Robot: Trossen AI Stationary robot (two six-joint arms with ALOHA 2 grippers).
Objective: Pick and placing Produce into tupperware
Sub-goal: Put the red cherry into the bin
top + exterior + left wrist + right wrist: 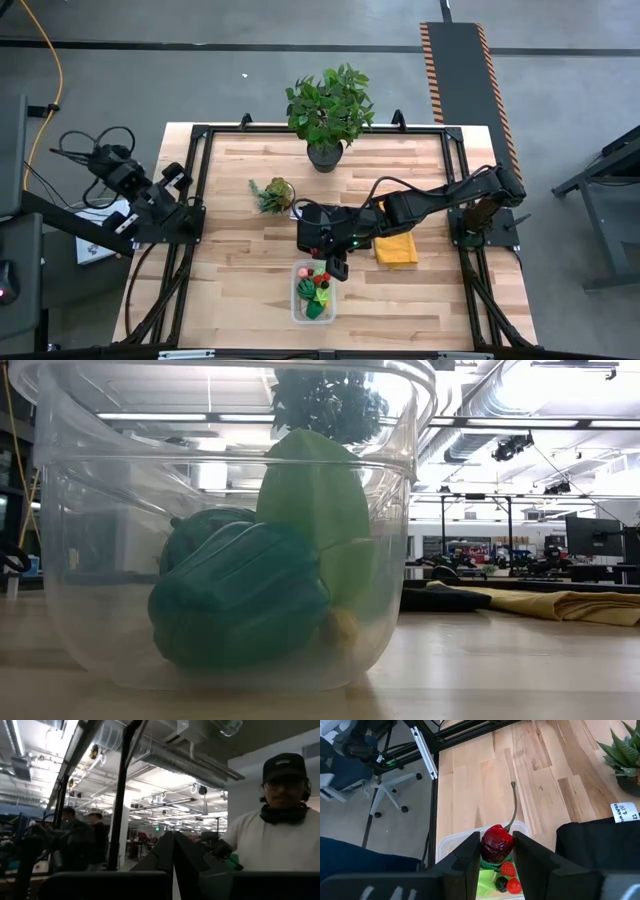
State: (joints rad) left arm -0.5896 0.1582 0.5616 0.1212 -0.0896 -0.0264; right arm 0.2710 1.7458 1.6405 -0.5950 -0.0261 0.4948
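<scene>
The tupperware stands near the table's near edge, a clear lidless box. It holds several pieces of produce: a dark green ribbed piece, a lime-green one, red ones. My right gripper hovers over the box's far end, shut on a dark red fruit with a long green stem. My left arm is folded at the table's left edge. Its gripper is shut on nothing and faces the room. My right gripper pinches the dark red fruit by its round body between its two fingers, one on each side. The fruit is lifted clear above the tupperware's far rim. Its stem sticks out forward past the fingertips.
A folded yellow cloth lies right of the gripper. A small succulent and a large leafy potted plant stand toward the far edge. A white label card lies by the succulent. A person shows at the table's near side.
</scene>
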